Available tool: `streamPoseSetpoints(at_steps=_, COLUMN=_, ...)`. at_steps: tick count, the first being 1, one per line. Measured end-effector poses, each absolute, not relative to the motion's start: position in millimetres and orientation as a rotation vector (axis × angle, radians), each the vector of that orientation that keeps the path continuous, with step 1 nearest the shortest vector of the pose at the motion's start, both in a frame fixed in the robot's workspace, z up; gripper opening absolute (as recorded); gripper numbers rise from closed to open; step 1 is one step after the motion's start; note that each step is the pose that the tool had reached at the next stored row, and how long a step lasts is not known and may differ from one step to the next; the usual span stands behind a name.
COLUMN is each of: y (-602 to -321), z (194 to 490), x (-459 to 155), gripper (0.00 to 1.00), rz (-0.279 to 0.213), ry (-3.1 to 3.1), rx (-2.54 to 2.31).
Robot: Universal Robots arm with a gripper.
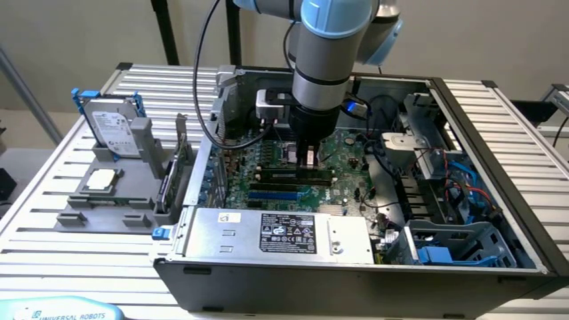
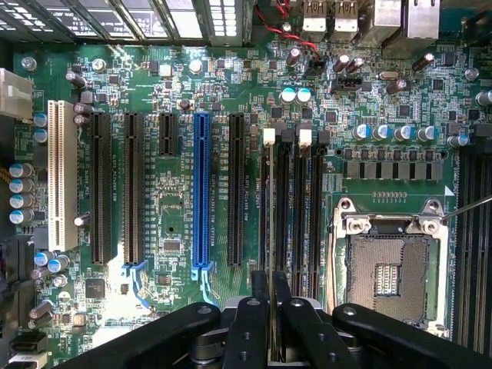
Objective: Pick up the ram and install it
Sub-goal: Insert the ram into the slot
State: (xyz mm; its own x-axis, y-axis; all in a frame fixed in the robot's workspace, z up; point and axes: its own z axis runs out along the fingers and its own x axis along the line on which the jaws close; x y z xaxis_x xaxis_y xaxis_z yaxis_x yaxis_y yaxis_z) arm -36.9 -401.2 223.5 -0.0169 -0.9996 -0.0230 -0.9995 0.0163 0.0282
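In the wrist view the ram (image 2: 270,215) shows edge-on as a thin green strip. It stands along the first of the black memory slots (image 2: 297,215), beside the white latch (image 2: 268,137). My gripper (image 2: 273,315) is shut on its near end, with a black finger (image 2: 250,323) on either side. In the exterior view my gripper (image 1: 308,159) reaches straight down into the open computer case (image 1: 498,167), just above the memory slots (image 1: 294,177) on the green motherboard (image 1: 347,167). Whether the stick is seated in the slot cannot be told.
A blue slot (image 2: 201,188) and several black expansion slots lie beside the memory slots, and the CPU socket (image 2: 388,269) is on the other side. On the exterior view's left a grey fixture (image 1: 106,193) holds a hard drive (image 1: 114,130) and an upright card (image 1: 182,160). The power supply (image 1: 276,233) lies in front.
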Motion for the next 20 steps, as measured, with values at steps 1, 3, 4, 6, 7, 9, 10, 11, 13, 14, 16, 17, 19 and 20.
streamPoseSetpoints(at_steps=1, y=-401.2, z=223.5, x=-36.9, gripper=0.13, rz=-0.057, ry=-2.237, rx=2.200)
streamPoseSetpoints(at_steps=3, y=-401.2, z=223.6, x=-36.9, gripper=0.13, rz=-0.058, ry=-2.237, rx=2.199)
streamPoseSetpoints(at_steps=4, y=-401.3, z=223.6, x=-36.9, gripper=0.13, rz=-0.058, ry=-2.236, rx=2.199)
streamPoseSetpoints(at_steps=6, y=-401.2, z=223.6, x=-36.9, gripper=0.13, rz=-0.059, ry=-2.236, rx=2.198)
streamPoseSetpoints(at_steps=7, y=-401.2, z=223.6, x=-36.9, gripper=0.13, rz=-0.059, ry=-2.236, rx=2.197)
streamPoseSetpoints(at_steps=9, y=-401.2, z=223.6, x=-36.9, gripper=0.13, rz=-0.060, ry=-2.235, rx=2.196)
streamPoseSetpoints(at_steps=10, y=-401.2, z=223.6, x=-36.9, gripper=0.13, rz=-0.060, ry=-2.234, rx=2.195)
streamPoseSetpoints(at_steps=11, y=-401.2, z=223.6, x=-36.9, gripper=0.13, rz=-0.061, ry=-2.233, rx=2.194)
streamPoseSetpoints(at_steps=13, y=-401.2, z=223.5, x=-36.9, gripper=0.13, rz=-0.062, ry=-2.232, rx=2.193)
streamPoseSetpoints(at_steps=14, y=-401.2, z=223.4, x=-36.8, gripper=0.13, rz=-0.062, ry=-2.232, rx=2.192)
streamPoseSetpoints(at_steps=16, y=-401.2, z=223.1, x=-36.7, gripper=0.13, rz=-0.063, ry=-2.231, rx=2.192)
streamPoseSetpoints(at_steps=17, y=-401.2, z=222.9, x=-36.6, gripper=0.13, rz=-0.063, ry=-2.231, rx=2.191)
streamPoseSetpoints(at_steps=19, y=-401.2, z=222.4, x=-36.2, gripper=0.13, rz=-0.064, ry=-2.230, rx=2.190)
streamPoseSetpoints(at_steps=20, y=-401.2, z=222.2, x=-36.0, gripper=0.13, rz=-0.064, ry=-2.230, rx=2.190)
